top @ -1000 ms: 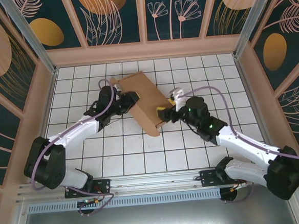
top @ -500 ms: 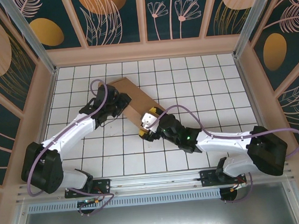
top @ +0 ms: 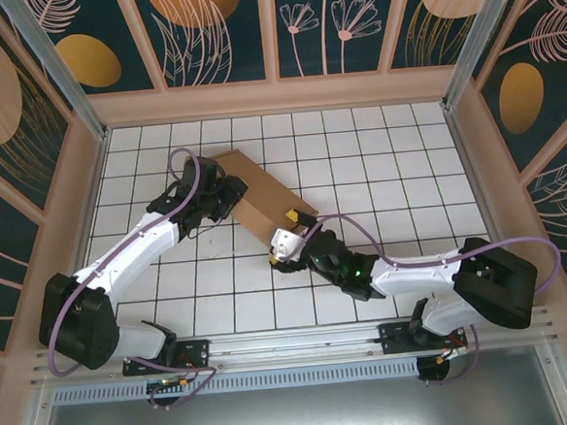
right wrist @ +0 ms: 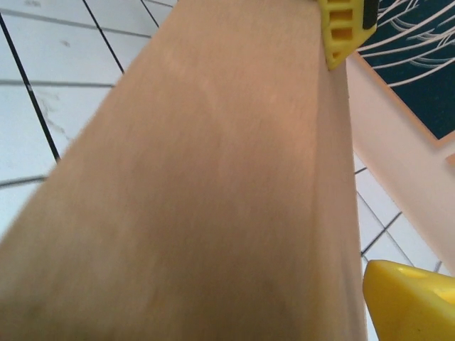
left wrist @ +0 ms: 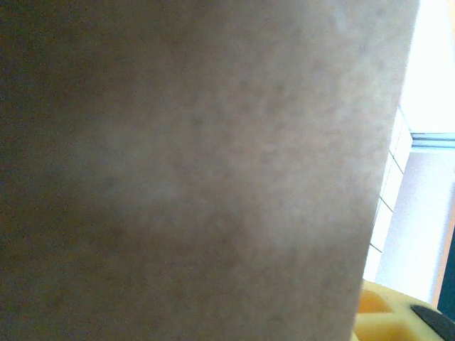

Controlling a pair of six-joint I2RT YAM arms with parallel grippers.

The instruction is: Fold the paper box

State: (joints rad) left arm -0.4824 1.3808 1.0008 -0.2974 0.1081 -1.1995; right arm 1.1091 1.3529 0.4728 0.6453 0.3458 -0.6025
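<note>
The paper box (top: 260, 191) is brown cardboard held slantwise above the tiled floor, left of centre. My left gripper (top: 227, 195) presses into its far left side, shut on that edge. In the left wrist view the cardboard (left wrist: 199, 170) sits right against the lens, with one yellow finger (left wrist: 387, 320) at the bottom right. My right gripper (top: 284, 238) is low at the box's near right end, open wide. In the right wrist view the box (right wrist: 213, 199) fills the middle, with one of the gripper's yellow fingertips (right wrist: 340, 32) at the bottom right.
White tiled floor (top: 407, 165) stretches to the right and behind the box. Tall patterned walls in wooden frames enclose three sides of the floor. The right arm (top: 414, 273) lies flat along the near right, and the left arm (top: 130, 247) crosses the near left tiles.
My right arm swung from the box's right side down to its near end and opened wider. The box turned and shifted left. My left gripper kept its hold.
</note>
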